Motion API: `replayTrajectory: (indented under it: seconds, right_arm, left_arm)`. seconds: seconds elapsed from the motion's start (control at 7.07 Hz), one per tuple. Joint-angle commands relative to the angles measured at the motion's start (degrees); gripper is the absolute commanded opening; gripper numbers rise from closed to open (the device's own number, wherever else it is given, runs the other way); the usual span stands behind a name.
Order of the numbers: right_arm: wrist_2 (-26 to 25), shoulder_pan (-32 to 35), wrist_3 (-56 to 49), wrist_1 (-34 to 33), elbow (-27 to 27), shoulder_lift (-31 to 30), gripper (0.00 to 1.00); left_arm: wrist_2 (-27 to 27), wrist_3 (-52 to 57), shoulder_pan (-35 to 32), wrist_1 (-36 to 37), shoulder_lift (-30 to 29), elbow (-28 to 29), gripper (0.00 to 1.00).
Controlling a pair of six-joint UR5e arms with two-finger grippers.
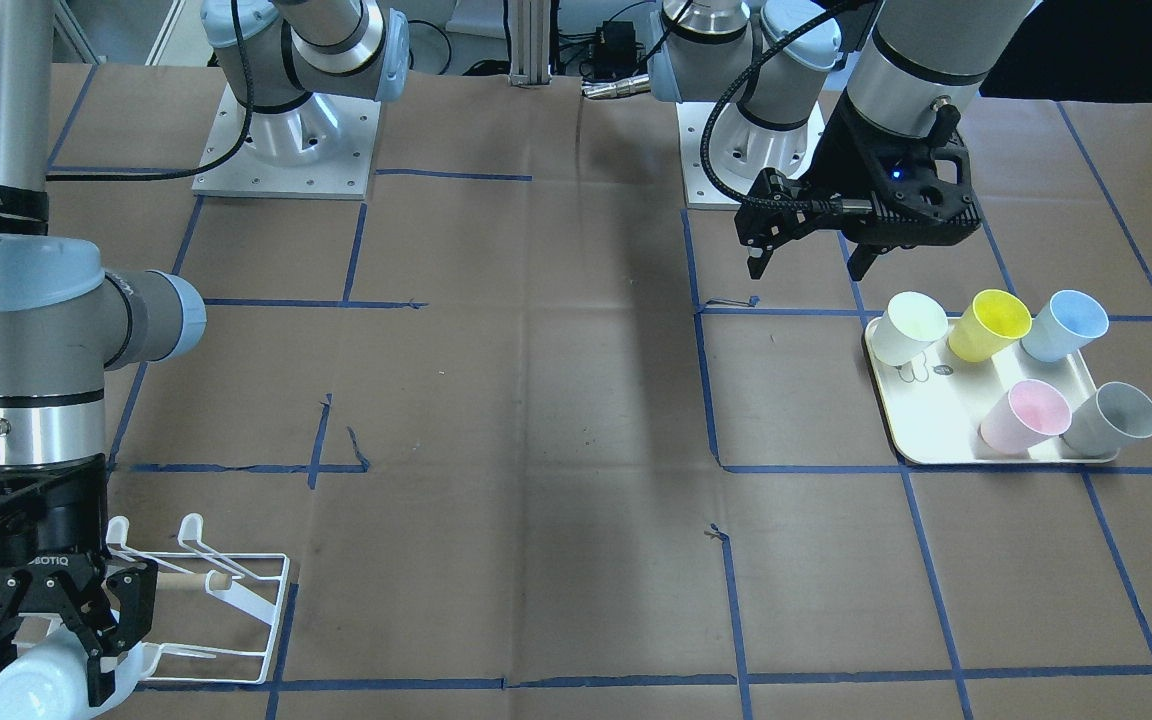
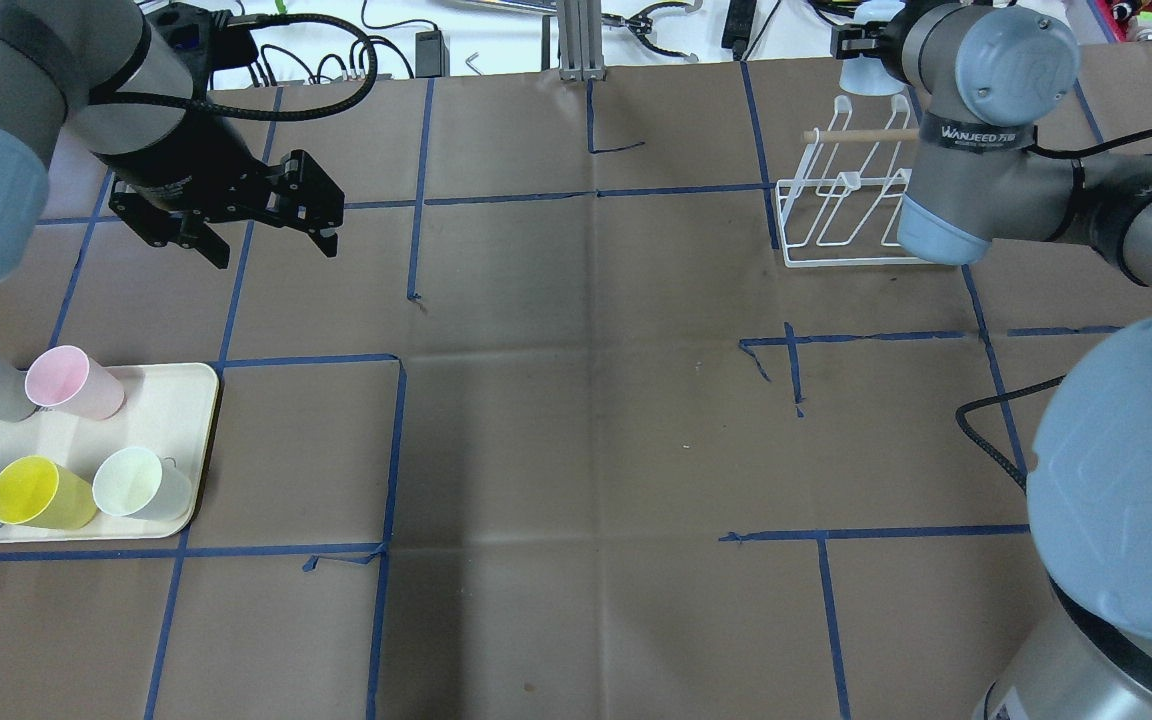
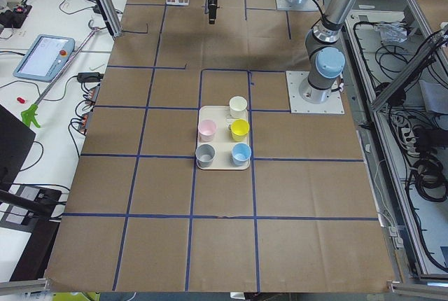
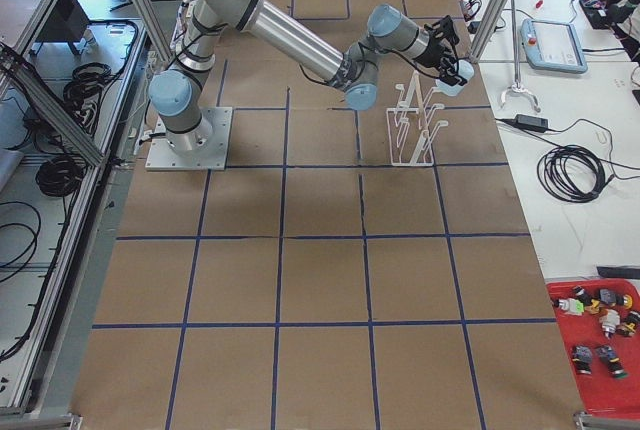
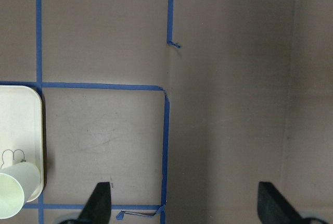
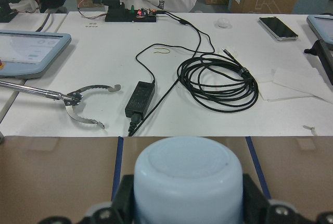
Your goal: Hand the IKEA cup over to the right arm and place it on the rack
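Toward the worktop's left edge five cups [image 2: 31, 492] rest on the tray [image 2: 176, 400], beyond them the left gripper [image 2: 274, 250] hangs with fingers spread, and by the far edge, toward the right corner, the right gripper [image 1: 41, 678] pinches the pale blue cup [image 1: 24, 692] at the rack [image 2: 841, 215].

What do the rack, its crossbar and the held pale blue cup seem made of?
The rack looks like white-coated metal wire: thin bent rods. Its dowel looks bare light wood, matte. The pale blue cup is probably plastic: smooth, soft sheen.
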Motion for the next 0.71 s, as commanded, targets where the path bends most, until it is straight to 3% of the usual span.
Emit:
replayTrajectory:
  seconds: [0.0, 0.28, 0.57]
  right_arm:
    - [-1.93, 2.39, 0.32, -1.10, 0.82, -0.06, 0.11]
    - [-1.93, 2.49, 0.41, -2.32, 0.91, 0.82, 0.11]
    - [-1.85, 2.49, 0.50, -2.24, 1.09, 1.61, 0.11]
  left_arm:
    - [1.05, 1.05, 6.56, -0.98, 0.84, -1.51, 1.00]
    - [1.22, 8.84, 11.59, -0.63, 2.42, -3.61, 1.00]
    - [0.96, 18.14, 19.30, -0.20, 6.18, -9.82, 1.00]
